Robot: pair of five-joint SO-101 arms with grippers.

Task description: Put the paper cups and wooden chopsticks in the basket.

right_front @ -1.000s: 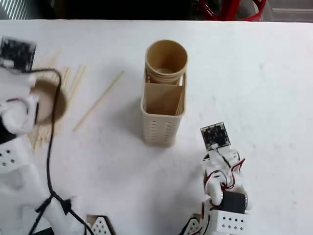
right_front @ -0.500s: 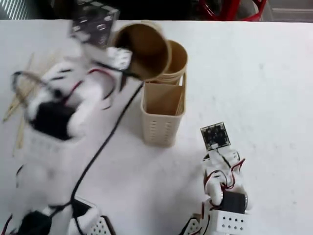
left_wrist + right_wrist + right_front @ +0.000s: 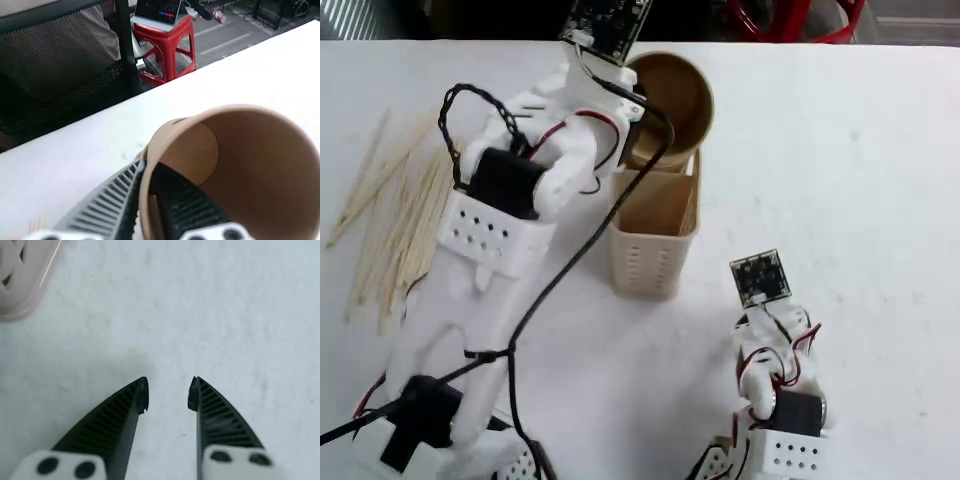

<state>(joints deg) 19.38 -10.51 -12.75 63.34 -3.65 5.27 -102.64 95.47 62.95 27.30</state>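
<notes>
Left wrist view: end effector (image 3: 145,172) tight on paper cup (image 3: 245,165) rim, table (image 3: 150,100) edge beyond

Your left arm (image 3: 435,340) is white printed plastic, with a black servo block (image 3: 505,180) set into it and a bracket (image 3: 485,235) dotted with small round holes. A black twisted cable (image 3: 470,100) runs along it beside thin red wires (image 3: 585,118) — and a dark square circuit board (image 3: 607,22) sits at the wrist. Your right arm (image 3: 770,350) matches: white shell, red wiring, its own board (image 3: 760,278). The left gripper (image 3: 146,172) and right gripper (image 3: 167,390) have black ribbed fingers (image 3: 125,412) tapering to points from white bases with dark round holes.
</notes>
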